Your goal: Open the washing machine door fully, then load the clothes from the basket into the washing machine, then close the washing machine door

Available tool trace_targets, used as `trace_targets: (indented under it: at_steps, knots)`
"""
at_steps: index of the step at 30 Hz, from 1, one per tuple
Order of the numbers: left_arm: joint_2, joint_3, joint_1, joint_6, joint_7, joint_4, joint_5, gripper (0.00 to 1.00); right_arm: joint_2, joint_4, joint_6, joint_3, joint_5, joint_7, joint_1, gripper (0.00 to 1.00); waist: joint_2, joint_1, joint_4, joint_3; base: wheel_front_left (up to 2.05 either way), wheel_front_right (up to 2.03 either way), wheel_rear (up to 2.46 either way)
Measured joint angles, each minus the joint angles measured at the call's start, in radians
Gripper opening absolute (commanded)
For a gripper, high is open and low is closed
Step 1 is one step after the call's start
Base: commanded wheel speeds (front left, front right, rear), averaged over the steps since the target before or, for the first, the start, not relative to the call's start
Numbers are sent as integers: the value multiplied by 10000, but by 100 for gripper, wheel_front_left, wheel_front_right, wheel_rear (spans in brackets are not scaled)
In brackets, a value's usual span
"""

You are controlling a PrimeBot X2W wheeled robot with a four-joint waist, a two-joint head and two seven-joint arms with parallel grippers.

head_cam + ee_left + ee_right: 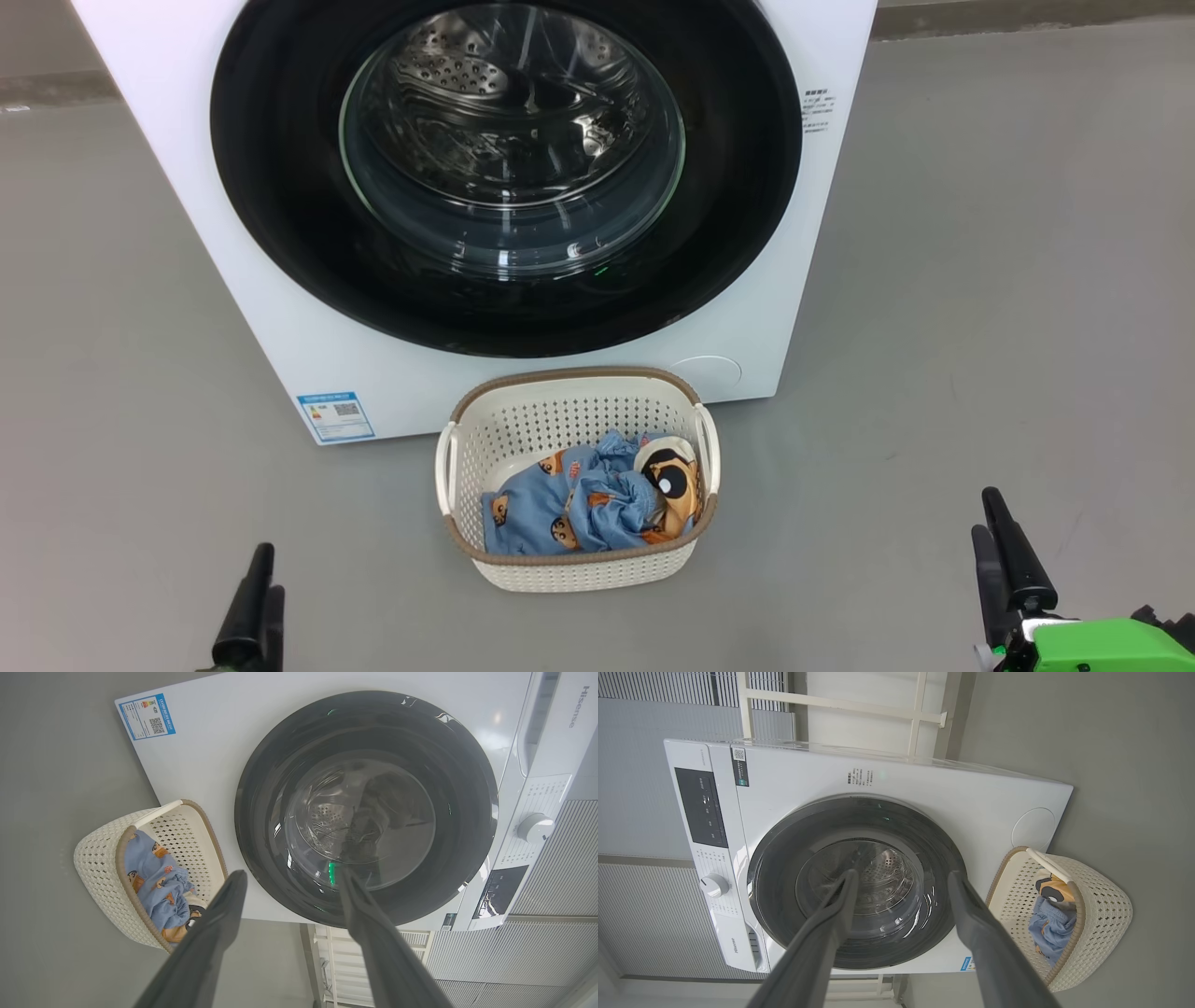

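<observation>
Wrist views: left gripper and right gripper both wide apart, empty, touching nothing.

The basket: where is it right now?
In the head view, the basket stands on the grey floor at lower centre, right in front of the washing machine, below its closed door.

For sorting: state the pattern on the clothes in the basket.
The clothes are light blue with small orange-brown cartoon faces; best in head view.

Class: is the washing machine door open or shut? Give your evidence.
Shut. The washing machine door lies flat against the front of the washing machine, no gap at its rim in any view.
</observation>
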Motion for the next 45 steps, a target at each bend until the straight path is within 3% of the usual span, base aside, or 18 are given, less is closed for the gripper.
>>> trace_targets:
  at_steps: [11,23,30,45]
  knots:
    - [31,159,-1,0,-345,-546,629,100,-2,-510,0,-140,-911,-316,-37,100,0,0,33,-74,0,0,0]
    - [50,382,-1,0,-688,-1287,2456,100,-8,-894,0,2,-2284,-662,-45,100,0,0,106,-158,0,0,0]
    - [52,347,-1,0,-882,-1825,4347,100,-12,-1062,0,29,-3331,-846,-90,100,0,0,93,-156,0,0,0]
    - [92,-604,26,878,-1317,-2328,7990,100,-21,-1373,0,113,-6347,-1285,-276,100,0,-1,111,-137,0,0,0]
